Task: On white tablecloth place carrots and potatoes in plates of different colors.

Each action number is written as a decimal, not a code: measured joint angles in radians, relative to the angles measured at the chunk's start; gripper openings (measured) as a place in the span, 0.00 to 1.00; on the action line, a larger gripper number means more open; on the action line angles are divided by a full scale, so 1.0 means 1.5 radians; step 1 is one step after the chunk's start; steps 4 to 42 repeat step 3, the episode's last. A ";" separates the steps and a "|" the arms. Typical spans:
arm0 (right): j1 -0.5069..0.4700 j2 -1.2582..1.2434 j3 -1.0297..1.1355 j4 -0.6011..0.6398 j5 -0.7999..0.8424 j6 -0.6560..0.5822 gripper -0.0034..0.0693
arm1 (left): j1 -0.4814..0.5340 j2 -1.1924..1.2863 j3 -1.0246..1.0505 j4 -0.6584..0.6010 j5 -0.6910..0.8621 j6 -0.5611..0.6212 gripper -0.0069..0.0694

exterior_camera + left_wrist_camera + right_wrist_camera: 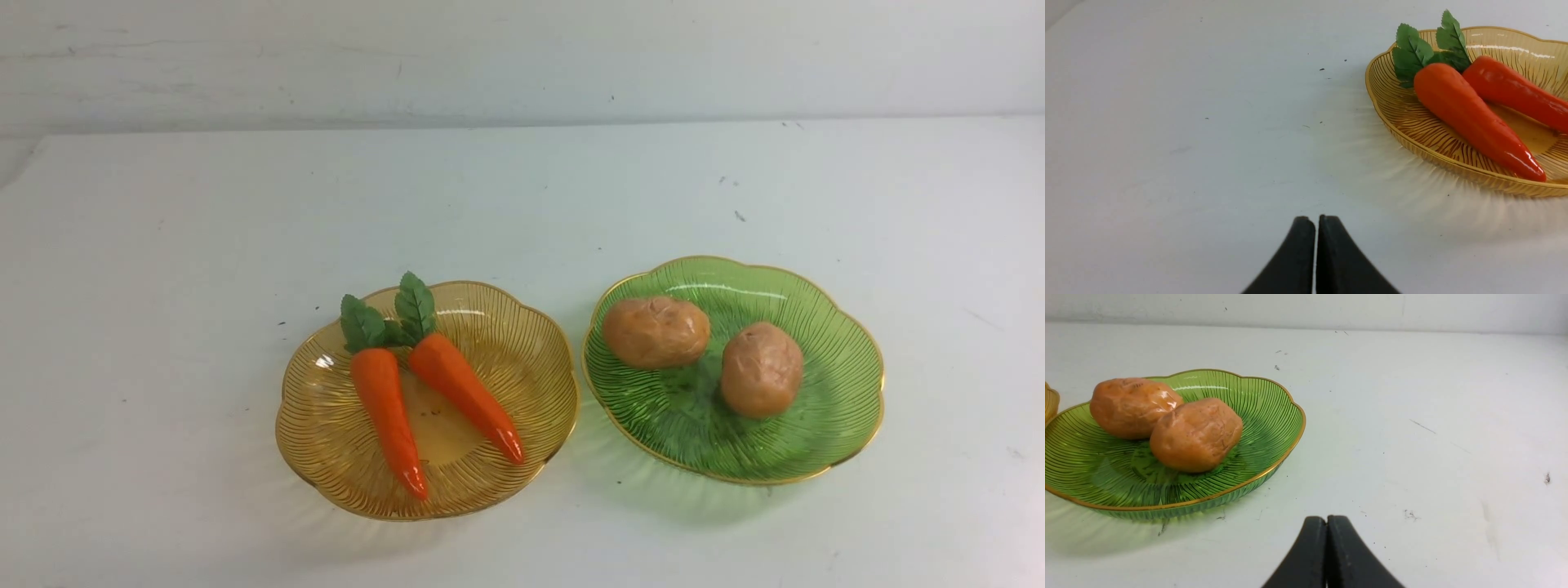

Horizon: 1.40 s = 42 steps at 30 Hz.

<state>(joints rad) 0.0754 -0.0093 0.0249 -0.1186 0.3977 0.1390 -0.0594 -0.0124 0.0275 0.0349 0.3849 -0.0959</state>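
Two orange carrots (389,412) (464,392) with green leafy tops lie side by side in the amber-yellow plate (522,343) on the white tablecloth (163,286). Two tan potatoes (655,331) (761,369) lie in the green plate (841,392) to its right. No gripper shows in the front view. In the left wrist view my left gripper (1316,220) is shut and empty over bare cloth, apart from the amber plate (1412,126) and its carrots (1470,114). In the right wrist view my right gripper (1326,521) is shut and empty, apart from the green plate (1274,412) and its potatoes (1196,435).
A pale wall (522,57) rises behind the table's far edge. Small dark specks (739,216) mark the cloth behind the green plate. The two plates sit close together, rims nearly touching.
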 joint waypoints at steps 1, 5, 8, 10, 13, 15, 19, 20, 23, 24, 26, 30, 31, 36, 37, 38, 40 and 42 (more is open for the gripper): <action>0.000 0.000 0.000 0.000 0.000 -0.002 0.03 | 0.000 0.000 0.000 0.000 0.000 0.000 0.09; 0.000 0.000 0.000 0.000 0.000 -0.003 0.03 | 0.000 0.000 0.000 0.000 0.000 0.000 0.09; 0.000 0.000 0.000 0.000 0.000 -0.003 0.03 | 0.000 0.000 0.000 0.000 0.000 0.000 0.09; 0.000 0.000 0.000 0.000 0.000 -0.003 0.03 | 0.000 0.000 0.000 0.000 0.000 0.000 0.09; 0.000 0.000 0.000 0.000 0.000 -0.003 0.03 | 0.000 0.000 0.000 0.000 0.000 0.000 0.09; 0.000 0.000 0.000 0.000 0.000 -0.003 0.03 | 0.000 0.000 0.000 0.000 0.000 0.000 0.09; 0.000 0.000 0.000 0.000 0.000 -0.003 0.03 | 0.000 0.000 0.000 0.000 0.000 0.000 0.09; 0.000 0.000 0.000 0.000 0.000 -0.003 0.03 | 0.000 0.000 0.000 0.000 0.000 0.000 0.09; 0.000 0.000 0.000 0.000 0.000 -0.003 0.03 | 0.000 0.000 0.000 0.000 0.000 0.000 0.09; 0.000 0.000 0.000 0.000 0.000 -0.003 0.03 | 0.000 0.000 0.000 0.000 0.000 0.000 0.09; 0.000 0.000 0.000 0.000 0.000 -0.003 0.03 | 0.000 0.000 0.000 0.000 0.000 0.000 0.09; 0.000 0.000 0.000 0.000 0.000 -0.003 0.03 | 0.000 0.000 0.000 0.000 0.000 0.000 0.09; 0.000 0.000 0.000 0.000 0.000 -0.003 0.03 | 0.000 0.000 0.000 0.000 0.000 0.000 0.09; 0.000 0.000 0.000 0.000 0.000 -0.003 0.03 | 0.000 0.000 0.000 0.000 0.000 0.000 0.09; 0.000 0.000 0.000 0.000 0.000 -0.003 0.03 | 0.000 0.000 0.000 0.000 0.000 0.000 0.09; 0.000 0.000 0.000 0.000 0.000 -0.003 0.03 | 0.000 0.000 0.000 0.000 0.000 0.000 0.09; 0.000 0.000 0.000 0.000 0.000 -0.003 0.03 | 0.000 0.000 0.000 0.000 0.000 0.000 0.09; 0.000 0.000 0.000 0.000 0.000 -0.003 0.03 | 0.000 0.000 0.000 0.000 0.000 0.000 0.09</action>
